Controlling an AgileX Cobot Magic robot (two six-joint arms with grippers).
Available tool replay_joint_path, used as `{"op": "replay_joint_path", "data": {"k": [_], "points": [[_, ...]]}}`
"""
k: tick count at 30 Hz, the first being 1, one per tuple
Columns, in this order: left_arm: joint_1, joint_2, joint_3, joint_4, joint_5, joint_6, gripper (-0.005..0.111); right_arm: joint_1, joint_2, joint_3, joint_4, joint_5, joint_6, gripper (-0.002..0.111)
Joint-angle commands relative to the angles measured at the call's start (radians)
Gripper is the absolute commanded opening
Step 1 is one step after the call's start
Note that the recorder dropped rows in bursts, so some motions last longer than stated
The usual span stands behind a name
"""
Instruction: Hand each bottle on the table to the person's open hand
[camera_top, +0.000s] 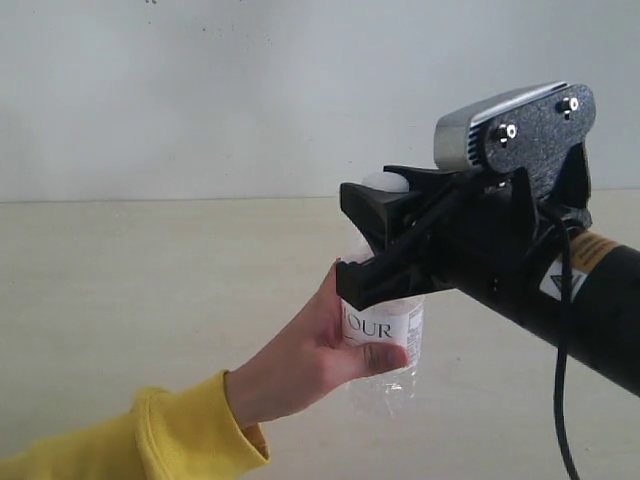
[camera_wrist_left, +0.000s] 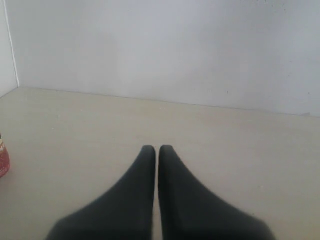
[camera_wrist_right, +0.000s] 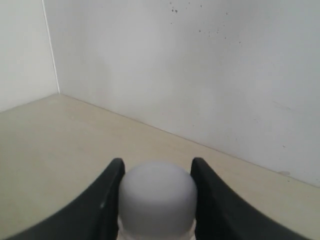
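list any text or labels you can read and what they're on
"OUR" on the white label of the clear bottle; earlier letters unclear, small print beneath unreadable.
Sticker on the right arm: too blurred to read.
Red object in the left wrist view: no legible text.

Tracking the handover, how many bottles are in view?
2: a clear bottle held by the right gripper and the hand; a red one, mostly cut off, on the table. Others may be hidden.
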Motion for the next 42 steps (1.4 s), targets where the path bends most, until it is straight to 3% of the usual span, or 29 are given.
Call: {"op": "replay_joint_path", "data": {"k": [1, 3, 6, 7, 11, 16, 17, 18, 22, 23, 27, 42], "points": [[0.003, -0.003, -0.002, 0.0, 0.002, -0.004, 0.004, 0.009, -0.007, -0.02, -0.012, -0.008, 0.028, 0.011], [0.003, -0.003, -0.002, 0.0, 0.002, -0.004, 0.004, 0.009, -0.008, -0.02, 0.001, 0.007, 0.028, 0.031], [0.003, -0.003, -0.002, 0.0, 0.002, -0.004, 0.004, 0.009, -0.008, -0.02, 0.123, 0.013, 0.028, 0.079], [0.003, -0.003, -0.002, 0.0, 0.002, -0.004, 0.004, 0.007, -0.009, -0.02, 0.175, 0.013, 0.014, 0.083], [0.003, -0.003, -0.002, 0.0, 0.002, -0.004, 0.004, 0.007, -0.052, -0.018, 0.334, 0.006, -0.213, 0.07], [0.003, -0.003, -0.002, 0.0, 0.002, -0.004, 0.004, 0.007, -0.202, -0.018, 0.512, 0.027, -0.434, 0.069], [0.003, -0.003, -0.002, 0.0, 0.002, -0.004, 0.004, 0.007, -0.238, -0.016, 0.534, 0.027, -0.486, 0.065], [0.003, -0.003, -0.002, 0.0, 0.002, -0.004, 0.004, 0.007, -0.265, -0.014, 0.552, 0.027, -0.543, 0.058], [0.003, -0.003, -0.002, 0.0, 0.002, -0.004, 0.004, 0.007, -0.38, 0.02, 0.7, 0.027, -0.737, 0.008], [0.003, -0.003, -0.002, 0.0, 0.002, -0.004, 0.004, 0.007, -0.404, 0.029, 0.755, 0.027, -0.769, 0.0], [0.003, -0.003, -0.002, 0.0, 0.002, -0.004, 0.004, 0.007, -0.482, 0.029, 0.924, 0.029, -0.77, 0.002], [0.003, -0.003, -0.002, 0.0, 0.002, -0.004, 0.004, 0.007, -0.543, 0.029, 0.93, 0.027, -0.77, 0.002]]}}
